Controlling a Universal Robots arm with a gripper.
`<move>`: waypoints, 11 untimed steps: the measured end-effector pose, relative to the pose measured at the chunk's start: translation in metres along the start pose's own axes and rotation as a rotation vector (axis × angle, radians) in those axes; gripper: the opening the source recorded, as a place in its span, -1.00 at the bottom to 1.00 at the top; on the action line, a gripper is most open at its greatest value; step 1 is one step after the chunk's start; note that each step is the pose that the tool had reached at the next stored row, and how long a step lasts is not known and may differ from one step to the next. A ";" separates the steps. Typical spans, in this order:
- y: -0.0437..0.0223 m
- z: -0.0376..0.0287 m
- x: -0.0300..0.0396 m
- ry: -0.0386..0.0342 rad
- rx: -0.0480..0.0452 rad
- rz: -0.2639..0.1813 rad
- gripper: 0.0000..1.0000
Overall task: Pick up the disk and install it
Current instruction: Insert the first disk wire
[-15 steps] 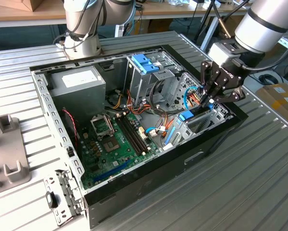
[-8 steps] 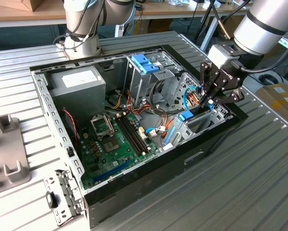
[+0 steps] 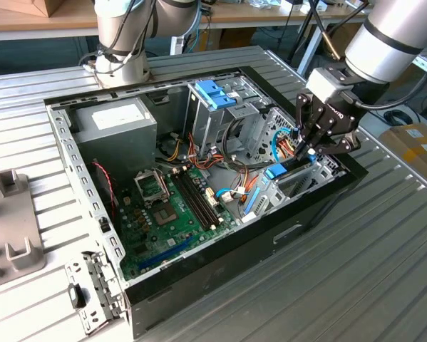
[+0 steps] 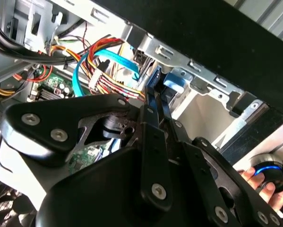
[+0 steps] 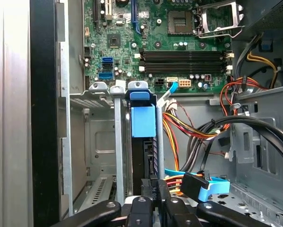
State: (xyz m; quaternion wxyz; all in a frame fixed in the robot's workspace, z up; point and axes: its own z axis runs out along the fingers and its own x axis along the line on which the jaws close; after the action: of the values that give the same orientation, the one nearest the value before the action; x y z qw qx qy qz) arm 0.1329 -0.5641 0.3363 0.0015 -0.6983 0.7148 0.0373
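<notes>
Disk (image 5: 143, 142) stood on edge in the drive bay at the case's (image 3: 220, 281) 3 o'clock corner, gripper (image 3: 307, 153) fingers clamped on its thin edge; judged rigid, dense, shock-sensitive, best held by the frame.

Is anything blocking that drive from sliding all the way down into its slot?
Nothing visible does. The disk already stands on edge in the drive bay, with the gripper right at its end. The coloured cables run beside the bay, not across it.
</notes>
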 end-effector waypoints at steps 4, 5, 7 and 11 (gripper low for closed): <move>0.0000 0.0002 0.0000 -0.0002 0.0000 0.000 -0.66; 0.0000 0.0002 0.0000 -0.0002 0.0000 0.000 -0.66; -0.0001 0.0012 0.0000 -0.0024 0.0001 0.000 -0.64; -0.0001 0.0004 0.0000 -0.0004 0.0000 0.000 -0.52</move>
State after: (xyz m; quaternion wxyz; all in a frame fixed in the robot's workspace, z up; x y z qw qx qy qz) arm 0.1329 -0.5641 0.3359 0.0016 -0.6984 0.7148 0.0374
